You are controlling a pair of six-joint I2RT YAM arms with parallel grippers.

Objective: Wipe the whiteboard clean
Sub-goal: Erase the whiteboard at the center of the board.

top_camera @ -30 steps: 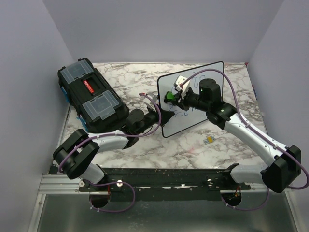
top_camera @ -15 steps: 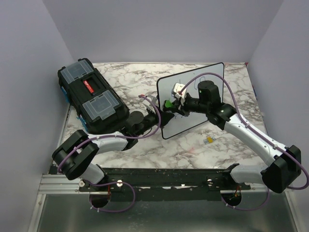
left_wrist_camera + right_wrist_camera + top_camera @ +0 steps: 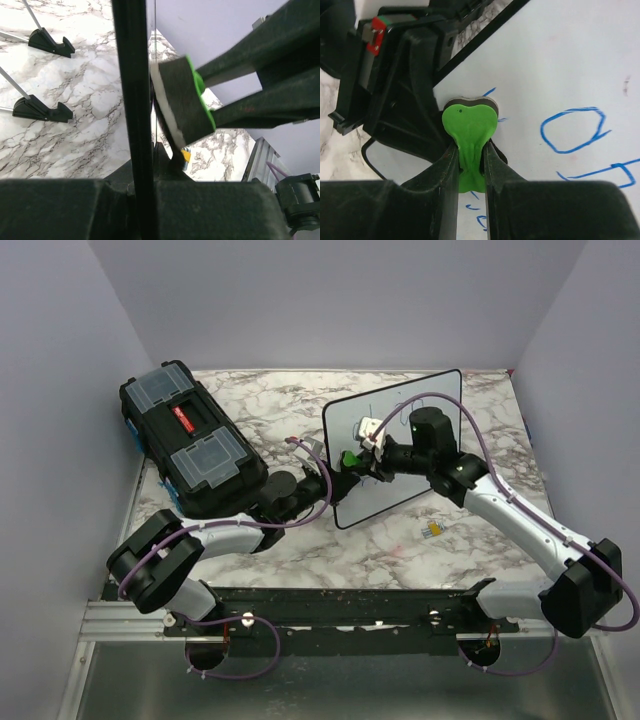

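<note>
Looking down from overhead, the white rectangular whiteboard with a thin black frame (image 3: 372, 502) stands tilted about mid-table on the marble-pattern table (image 3: 330, 550), just right of the black plastic toolbox with clear lid bins (image 3: 190, 440). What you don't get from up there: the left wrist cam sees the board edge-on, with its small black feet (image 3: 47, 44) on the marble. The right wrist cam shows the blue marker scribbles (image 3: 575, 130), a big loop like an O or Q, nothing I can properly read. The toolbox's red label (image 3: 183, 420) is too small to read too. The left gripper (image 3: 333, 483) is clamped on the board's left edge. The right gripper (image 3: 470, 150) fingers (image 3: 447, 165) pinch the green-handled felt eraser (image 3: 470, 122), pad against the board.
</note>
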